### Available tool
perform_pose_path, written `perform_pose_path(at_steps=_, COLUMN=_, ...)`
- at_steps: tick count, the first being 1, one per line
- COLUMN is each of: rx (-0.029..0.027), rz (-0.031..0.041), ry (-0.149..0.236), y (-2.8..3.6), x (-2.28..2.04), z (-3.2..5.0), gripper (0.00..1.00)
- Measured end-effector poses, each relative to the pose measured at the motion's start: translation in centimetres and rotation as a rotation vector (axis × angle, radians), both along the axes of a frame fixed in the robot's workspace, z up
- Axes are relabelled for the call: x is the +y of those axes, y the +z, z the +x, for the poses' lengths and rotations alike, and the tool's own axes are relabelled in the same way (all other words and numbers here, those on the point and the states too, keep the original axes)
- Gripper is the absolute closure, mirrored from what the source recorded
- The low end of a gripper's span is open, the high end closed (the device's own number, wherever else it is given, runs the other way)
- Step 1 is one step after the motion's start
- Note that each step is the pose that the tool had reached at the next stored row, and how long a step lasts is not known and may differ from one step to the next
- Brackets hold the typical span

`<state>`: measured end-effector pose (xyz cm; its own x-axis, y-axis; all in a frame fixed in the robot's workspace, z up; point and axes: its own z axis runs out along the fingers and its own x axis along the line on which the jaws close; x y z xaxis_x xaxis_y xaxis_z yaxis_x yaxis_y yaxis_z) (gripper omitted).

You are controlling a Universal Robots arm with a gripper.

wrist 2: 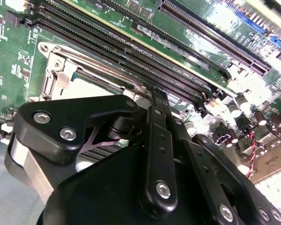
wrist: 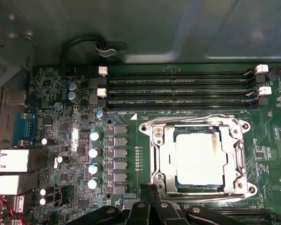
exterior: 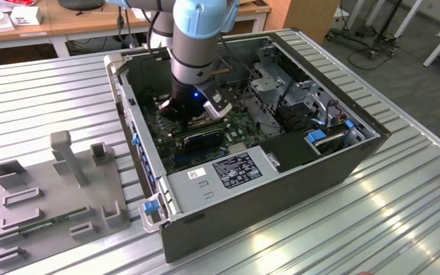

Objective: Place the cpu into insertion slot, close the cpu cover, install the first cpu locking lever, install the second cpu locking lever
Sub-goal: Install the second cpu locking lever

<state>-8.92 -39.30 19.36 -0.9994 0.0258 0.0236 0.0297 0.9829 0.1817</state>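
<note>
the gripper (wrist: 152, 194) is seen as matte black jointed links with bright screw heads, lowered into an open computer case (exterior: 357, 154) and resting just beside the near edge of the insertion slot (wrist: 200, 158). its fingers are closed; nothing is seen held between them. in the second wrist view the gripper (wrist 2: 154, 101) ends at the edge of the silver frame, close to the long black memory slots (wrist 2: 131, 51).

the cpu (wrist: 200, 158) is seated flat inside the insertion slot, its pale silvery-tan top smooth and square with slightly rounded corners. the cpu cover (wrist: 159, 159), a thin bright metal frame with a large square window, is lying down over the socket around the chip. thin wire levers (wrist: 192, 118) are seen running along the frame's edges; whether they are latched cannot be told.

the socket is surrounded by glossy green circuit board (wrist: 271, 140). four narrow memory slots (wrist: 178, 86) with white end clips lie parallel just beyond one side of the frame, and a column of small silver-topped capacitors (wrist: 93, 159) stands beside another. little open board is left between the frame and these parts.

in the exterior view the arm (exterior: 197, 46), grey with a light blue joint, descends through the case's open side. the case rests on a ribbed metal table (exterior: 373, 223), and a grey plastic fixture (exterior: 59, 195) lies well apart toward the exterior view's left.
</note>
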Motion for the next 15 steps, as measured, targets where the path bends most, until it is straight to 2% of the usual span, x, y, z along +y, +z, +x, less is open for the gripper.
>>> perform_pose_path(at_steps=4, rx=-0.0006, rz=0.0006, ry=0.000, y=0.11, x=0.23, z=0.02, gripper=0.89)
perform_pose_path(at_steps=6, rx=-0.0004, rz=-0.0020, ry=0.000, y=0.15, x=0.29, z=0.01, gripper=0.89)
perform_pose_path(at_steps=15, rx=-0.0002, rz=-0.0277, ry=0.000, y=0.16, x=0.50, z=0.01, gripper=0.89)
